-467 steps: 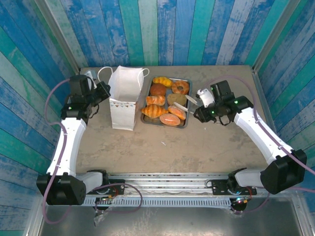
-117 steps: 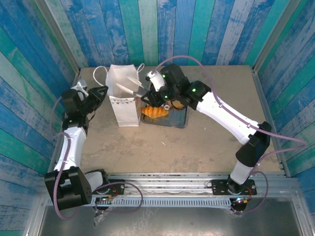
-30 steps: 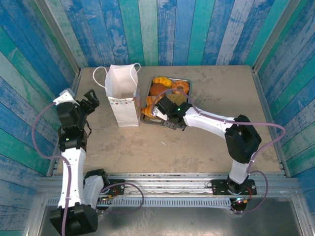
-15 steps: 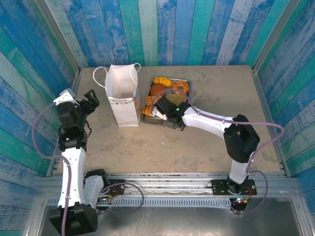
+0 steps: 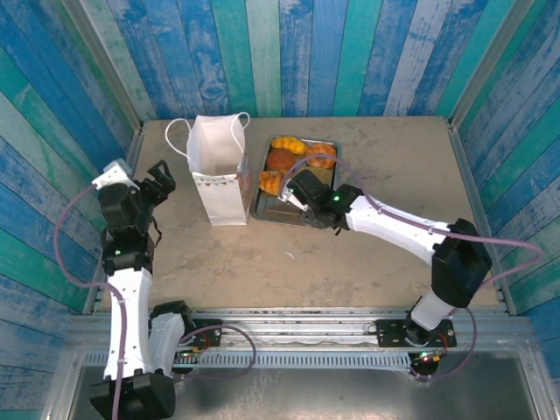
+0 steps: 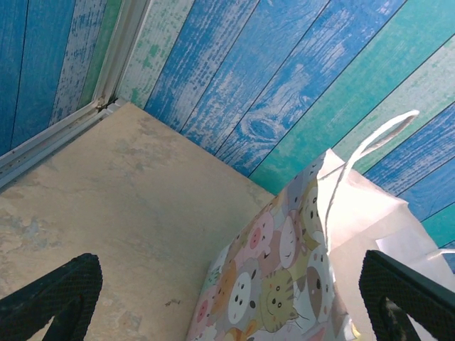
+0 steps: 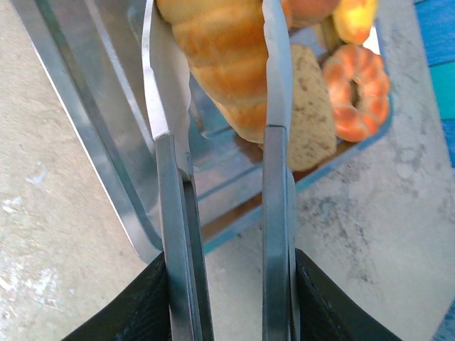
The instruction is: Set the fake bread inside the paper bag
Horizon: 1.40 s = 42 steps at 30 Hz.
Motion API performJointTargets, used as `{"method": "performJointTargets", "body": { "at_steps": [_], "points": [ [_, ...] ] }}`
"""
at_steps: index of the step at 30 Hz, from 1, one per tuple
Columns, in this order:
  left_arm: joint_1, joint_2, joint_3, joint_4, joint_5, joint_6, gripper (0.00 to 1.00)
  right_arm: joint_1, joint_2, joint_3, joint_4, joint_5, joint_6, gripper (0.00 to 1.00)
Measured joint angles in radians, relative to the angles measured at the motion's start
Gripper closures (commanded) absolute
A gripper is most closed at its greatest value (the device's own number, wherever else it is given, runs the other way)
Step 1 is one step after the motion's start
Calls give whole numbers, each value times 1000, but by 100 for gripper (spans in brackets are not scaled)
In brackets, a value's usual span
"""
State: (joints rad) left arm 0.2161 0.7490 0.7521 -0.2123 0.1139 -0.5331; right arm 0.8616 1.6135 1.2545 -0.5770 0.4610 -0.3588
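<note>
My right gripper [image 7: 212, 42] is shut on a golden-brown croissant [image 7: 231, 78], its long metal fingers [image 7: 165, 163] pressing both sides over the grey tray [image 7: 85, 128]. In the top view that gripper [image 5: 278, 189] holds the croissant [image 5: 268, 182] at the tray's left end, just right of the paper bag [image 5: 217, 171]. More fake bread lies on the tray: a ring doughnut [image 7: 359, 92], a brown square slice [image 7: 309, 106], a round bun [image 5: 280, 159] and another croissant [image 5: 287, 143]. My left gripper [image 5: 158, 179] stands open left of the bag, whose cartoon-printed side [image 6: 284, 270] and cord handle [image 6: 362, 145] face it.
Blue and green plank walls [image 5: 289, 52] enclose the table on three sides. A metal rail [image 5: 297, 319] runs along the near edge. Bare tabletop [image 5: 289, 262] lies between the tray and the rail, and to the right of the tray.
My right gripper's fingers have closed onto the croissant, and that arm's elbow has swung in to the left. The left arm has moved too, and its gripper has opened.
</note>
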Motion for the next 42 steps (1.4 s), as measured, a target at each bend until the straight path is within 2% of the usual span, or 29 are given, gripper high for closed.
{"method": "performJointTargets", "body": {
  "at_steps": [5, 11, 18, 22, 26, 34, 42],
  "points": [
    [0, 2, 34, -30, 41, -23, 2, -6, -119, -56, -17, 31, 35, 60],
    [0, 24, 59, -56, 111, -57, 0, -9, -307, -82, -27, 13, 112, 62],
    [0, 104, 103, -105, 198, -89, 2, -9, -472, -82, -10, -110, 211, 63],
    [0, 174, 142, -109, 249, -97, 8, -8, -522, -77, 54, -216, 269, 63],
    [0, 238, 148, -86, 310, -112, 12, -6, -501, -11, 102, -325, 333, 64],
    [0, 349, 167, -11, 402, -137, 18, 3, -354, 155, 243, -513, 492, 65],
    [0, 422, 171, 79, 438, -166, 19, 14, -158, 340, 278, -558, 705, 66]
  ]
}}
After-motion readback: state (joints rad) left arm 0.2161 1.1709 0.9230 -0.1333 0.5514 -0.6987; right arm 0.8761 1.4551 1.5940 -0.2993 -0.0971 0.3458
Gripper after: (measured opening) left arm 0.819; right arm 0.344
